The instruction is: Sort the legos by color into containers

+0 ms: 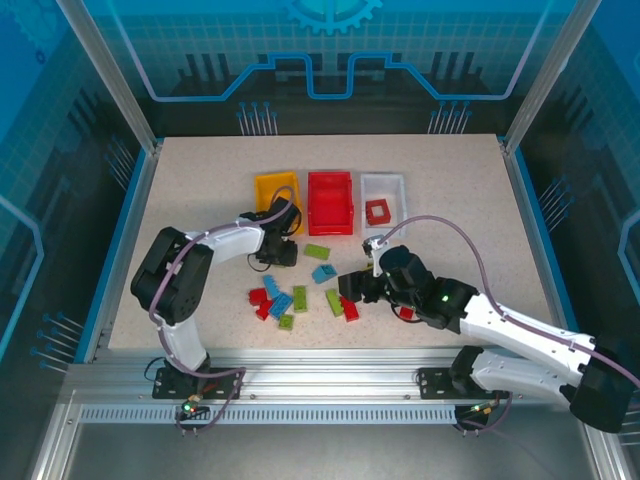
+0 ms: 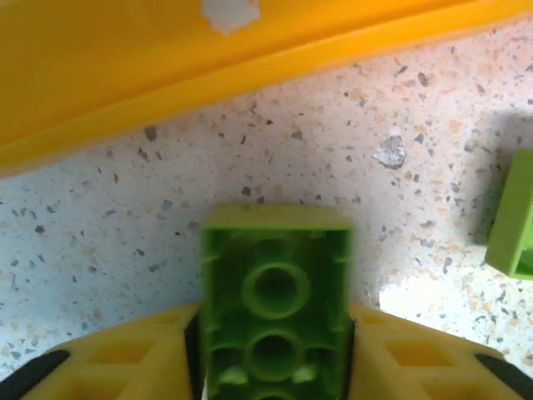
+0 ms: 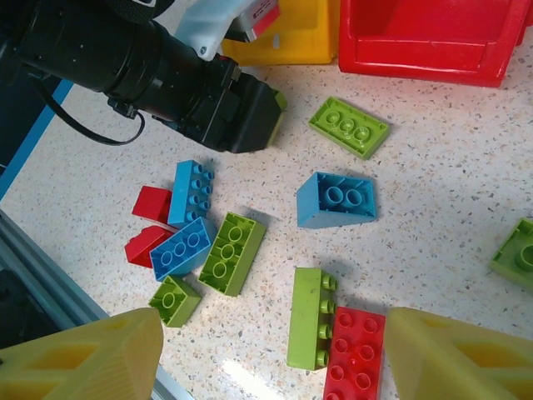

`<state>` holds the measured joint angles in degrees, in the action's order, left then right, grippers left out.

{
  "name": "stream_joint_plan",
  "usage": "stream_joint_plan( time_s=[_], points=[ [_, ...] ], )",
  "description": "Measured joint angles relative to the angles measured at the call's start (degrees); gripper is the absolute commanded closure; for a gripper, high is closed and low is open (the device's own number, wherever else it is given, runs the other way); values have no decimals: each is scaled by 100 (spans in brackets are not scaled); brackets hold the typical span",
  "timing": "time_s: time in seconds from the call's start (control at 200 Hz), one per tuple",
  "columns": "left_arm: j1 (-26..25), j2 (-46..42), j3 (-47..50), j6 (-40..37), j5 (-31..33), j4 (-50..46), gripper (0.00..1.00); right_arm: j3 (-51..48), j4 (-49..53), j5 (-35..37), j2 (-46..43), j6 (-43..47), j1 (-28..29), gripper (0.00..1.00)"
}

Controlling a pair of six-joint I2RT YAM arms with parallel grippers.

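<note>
My left gripper (image 2: 275, 354) is closing on a lime green lego (image 2: 275, 292), hollow underside facing the camera, just above the table beside the yellow-orange container (image 2: 166, 67). In the top view that gripper (image 1: 277, 250) sits in front of the yellow-orange container (image 1: 277, 188). My right gripper (image 3: 275, 367) stands open over a green lego (image 3: 310, 318) and a red lego (image 3: 356, 354) lying side by side, touching neither. The red container (image 1: 330, 202) and the white container (image 1: 383, 190) stand in a row; a red lego (image 1: 377, 211) lies in the white one.
Loose legos lie between the arms: a blue one (image 3: 336, 200), a green one (image 3: 350, 126), and a cluster of blue (image 3: 181, 247), green (image 3: 231, 252) and red (image 3: 152, 202) pieces. Another green lego (image 2: 516, 217) lies right of the left gripper. The left arm's black wrist (image 3: 166, 67) reaches across.
</note>
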<state>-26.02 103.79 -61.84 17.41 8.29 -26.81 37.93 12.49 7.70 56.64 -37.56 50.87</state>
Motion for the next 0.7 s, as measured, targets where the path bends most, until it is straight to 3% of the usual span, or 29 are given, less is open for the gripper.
stream_joint_plan(
  time_s=[0.18,0.41,0.555,0.7],
  points=[
    [-92,-153,11,61,-4,9,74,26,125,149,-13,-20,-2,30],
    [-389,-1355,-103,350,-22,-492,74,48,162,299,-251,-87,-201,31],
    [-15,-1331,-874,367,-68,-780,73,98,4,280,-197,-101,-391,30],
    [501,-553,-1891,367,-184,-804,74,271,-358,214,79,-28,-413,30]
  ],
)
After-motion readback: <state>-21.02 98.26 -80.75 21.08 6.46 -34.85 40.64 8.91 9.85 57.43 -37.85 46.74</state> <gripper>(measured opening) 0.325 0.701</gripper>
